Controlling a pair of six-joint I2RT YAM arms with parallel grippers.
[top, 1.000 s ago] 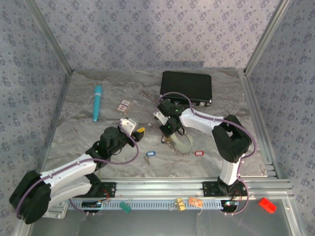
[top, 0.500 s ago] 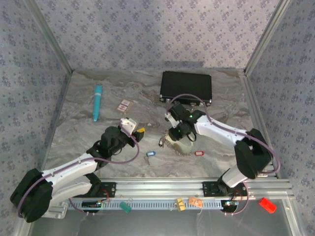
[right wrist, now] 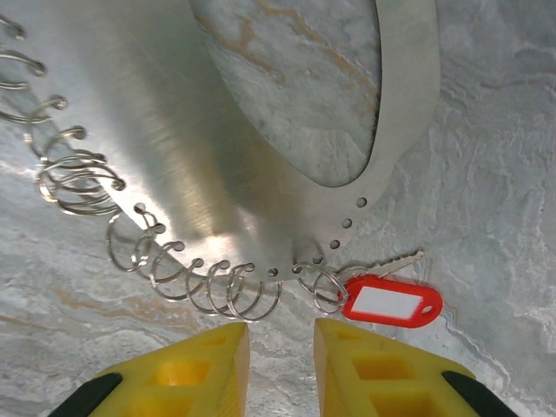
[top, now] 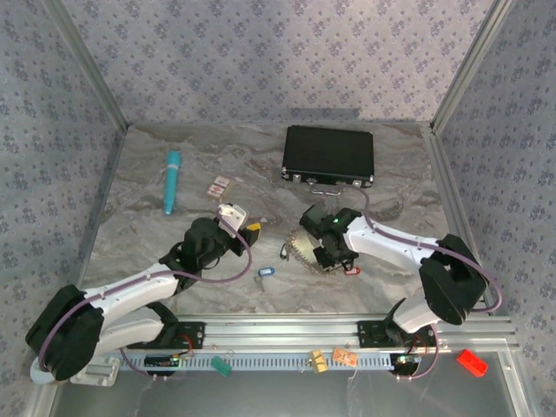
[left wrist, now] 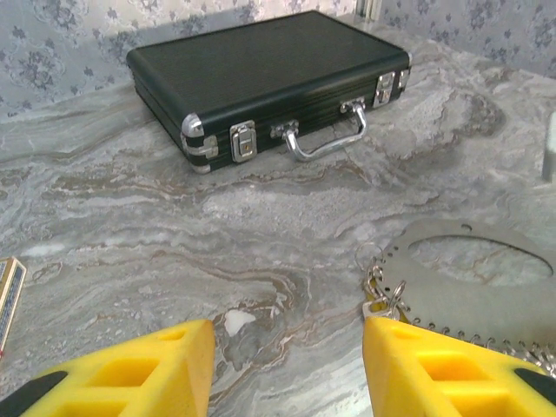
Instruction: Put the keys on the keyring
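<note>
From above, the marbled tabletop (top: pixel 148 243) carries a black case (top: pixel 328 154) at the back, a teal tube (top: pixel 171 181) and a small card (top: pixel 220 185) to the left, and the keyring (top: pixel 301 249) near the middle, a flat silvery plate in the shape of a ring. A dark key (top: pixel 284 253) lies just beside its left edge, a blue key (top: pixel 265 272) a little nearer the arms, and a red key (top: pixel 352 270) by its right side. The left hand (top: pixel 250 229) sits left of the keyring and the right hand (top: pixel 340 259) is right over it. On the left wrist camera, the left hand (left wrist: pixel 287 365) is about half open with nothing between its yellow fingers (left wrist: pixel 156 369); beyond them lie the keyring (left wrist: pixel 473 291) to the right, the case (left wrist: pixel 261 69) farther back, and the card (left wrist: pixel 9 291) at the left edge. On the right wrist camera, the right hand (right wrist: pixel 281 365) has its fingers close together but parted (nothing pinched), just short of the keyring (right wrist: pixel 217 130), whose holed rim bristles with small wire loops. The red key (right wrist: pixel 391 302) touches one loop there; whether it is threaded on, I cannot tell.
</note>
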